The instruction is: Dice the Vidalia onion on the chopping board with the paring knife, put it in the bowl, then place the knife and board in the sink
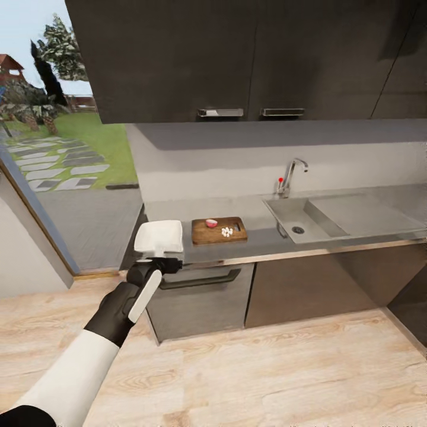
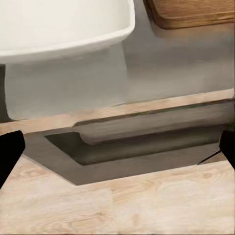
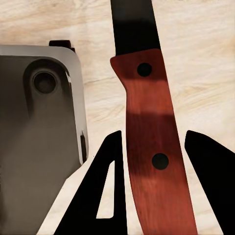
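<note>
Here, grey countertop [image 1: 261,240], wooden floor [image 1: 267,373].

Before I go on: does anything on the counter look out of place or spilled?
Nothing spilled. The diced onion sits in a small pile on the chopping board, beside a remaining pinkish piece. The bowl looks fine: it sits back from the countertop front edge at the left gripper.

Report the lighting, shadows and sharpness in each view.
Head view: even, soft light; the wall cabinets cast a dark band on the wall above the sink; fine detail is soft.
Left wrist view: the bowl shades the countertop; edges are slightly blurred.
Right wrist view: the paring knife is sharp, with shadow bands across its handle.
</note>
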You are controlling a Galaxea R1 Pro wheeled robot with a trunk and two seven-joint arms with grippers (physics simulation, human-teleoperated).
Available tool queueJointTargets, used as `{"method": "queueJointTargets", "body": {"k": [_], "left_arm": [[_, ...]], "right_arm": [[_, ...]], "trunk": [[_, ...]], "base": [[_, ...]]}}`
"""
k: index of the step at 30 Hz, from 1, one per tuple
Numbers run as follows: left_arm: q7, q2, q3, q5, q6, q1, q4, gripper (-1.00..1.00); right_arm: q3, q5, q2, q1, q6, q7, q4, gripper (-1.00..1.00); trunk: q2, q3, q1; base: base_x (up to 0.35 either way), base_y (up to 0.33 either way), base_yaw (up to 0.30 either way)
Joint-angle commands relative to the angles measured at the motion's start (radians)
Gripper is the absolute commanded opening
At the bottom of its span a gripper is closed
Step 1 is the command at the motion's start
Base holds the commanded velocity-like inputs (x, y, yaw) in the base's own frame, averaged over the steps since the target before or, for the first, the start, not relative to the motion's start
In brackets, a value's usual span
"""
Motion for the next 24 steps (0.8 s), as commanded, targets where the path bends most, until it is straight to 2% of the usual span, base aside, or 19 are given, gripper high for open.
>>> {"method": "queueJointTargets", "body": {"k": [1,3,5,6,7,8,11,17,18,19,20,22,23,24], "left_arm": [[0.007,0.000,-0.015,0.010,-0.034,0.000,0.044,1.00],[0.004,0.000,-0.047,0.010,-0.115,0.004,0.116,1.00],[0.004,-0.001,-0.160,0.011,-0.336,0.028,0.318,1.00],[0.004,-0.002,-0.183,0.011,-0.389,0.034,0.371,1.00],[0.003,-0.010,-0.209,0.011,-0.479,0.045,0.453,1.00],[0.003,-0.015,-0.220,0.011,-0.542,0.052,0.506,1.00],[0.000,-0.024,-0.235,0.011,-0.708,0.075,0.640,1.00],[-0.049,-0.038,-0.240,0.011,-0.912,0.108,0.837,1.00],[-0.061,-0.043,-0.240,0.011,-0.962,0.111,0.886,1.00],[-0.080,-0.056,-0.240,0.011,-1.058,0.119,0.981,1.00],[-0.086,-0.063,-0.240,0.011,-1.101,0.122,1.022,1.00],[-0.093,-0.080,-0.240,0.011,-1.189,0.130,1.111,1.00],[-0.096,-0.087,-0.240,0.011,-1.231,0.133,1.146,1.00],[-0.098,-0.093,-0.239,0.011,-1.284,0.144,1.176,1.00]], "right_arm": [[-0.005,0.004,0.000,-0.002,-0.008,0.004,0.001,-1.00],[-0.004,-0.006,-0.001,-0.002,-0.008,0.003,0.014,-1.00],[-0.004,-0.023,-0.006,-0.002,-0.009,0.002,0.027,-1.00],[-0.004,-0.024,-0.010,-0.002,-0.011,0.002,0.029,-1.00],[-0.004,-0.024,-0.017,-0.002,-0.017,0.002,0.030,-1.00],[-0.004,-0.024,-0.020,-0.002,-0.023,0.002,0.030,-1.00],[-0.004,-0.025,-0.024,-0.002,-0.042,0.002,0.031,-1.00],[-0.004,-0.024,-0.025,-0.002,-0.058,0.002,0.033,-1.00],[-0.004,-0.024,-0.026,-0.002,-0.059,0.002,0.034,-1.00],[-0.004,-0.024,-0.027,-0.002,-0.070,0.002,0.035,-1.00],[-0.004,-0.024,-0.031,-0.002,-0.084,0.002,0.044,-1.00],[-0.004,-0.025,-0.051,-0.002,-0.114,0.001,0.088,-1.00],[-0.004,-0.025,-0.069,-0.002,-0.123,0.000,0.118,-1.00],[-0.004,-0.026,-0.100,-0.002,-0.131,-0.005,0.168,-1.00]], "trunk": [[-0.002,-0.002,0.000],[-0.002,-0.002,0.000],[-0.002,-0.002,0.000],[-0.002,-0.002,0.000],[-0.002,-0.002,0.000],[-0.002,-0.002,0.000],[-0.002,-0.002,0.000],[-0.002,-0.002,0.000],[-0.002,-0.002,0.000],[-0.002,-0.002,0.000],[-0.002,-0.002,0.000],[-0.002,-0.002,0.000],[-0.002,-0.002,0.000],[-0.002,-0.002,0.000]], "base": [[-0.053,0.000,0.000],[-0.028,0.000,0.000],[-0.005,0.000,0.000],[-0.002,0.000,0.000],[0.000,0.000,0.000],[0.000,0.000,0.000],[0.000,0.000,0.000],[0.000,0.000,0.000],[0.000,0.000,0.000],[0.000,0.000,0.000],[0.000,0.000,0.000],[0.000,0.000,0.000],[0.000,0.000,0.000],[0.000,0.000,0.000]]}}
